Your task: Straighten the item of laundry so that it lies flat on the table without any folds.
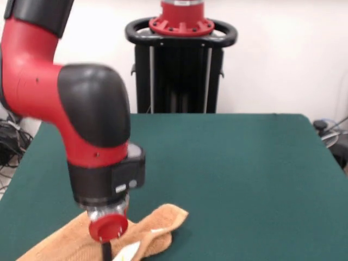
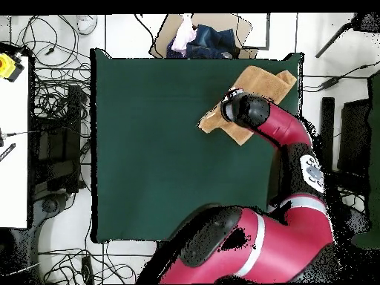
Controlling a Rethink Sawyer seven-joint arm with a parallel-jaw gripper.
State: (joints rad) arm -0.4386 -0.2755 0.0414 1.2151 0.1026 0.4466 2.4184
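Towel [image 1: 157, 228] is cut off by the bottom edge in the front view, and the arm's wrist [image 1: 103, 179] blocks its middle. In the overhead view the arm's end [image 2: 245, 110] covers the centre of the towel [image 2: 263, 82] too, so the folds under it can't be made out. Gripper [image 1: 106, 251]: only a dark stub shows below the red flange, running out of frame. Can't tell if it's apart or together, or touching cloth. Towel sits bunched and creased at a corner of the green table [image 2: 163, 148], a white tag [image 1: 126, 251] just beside the stub.
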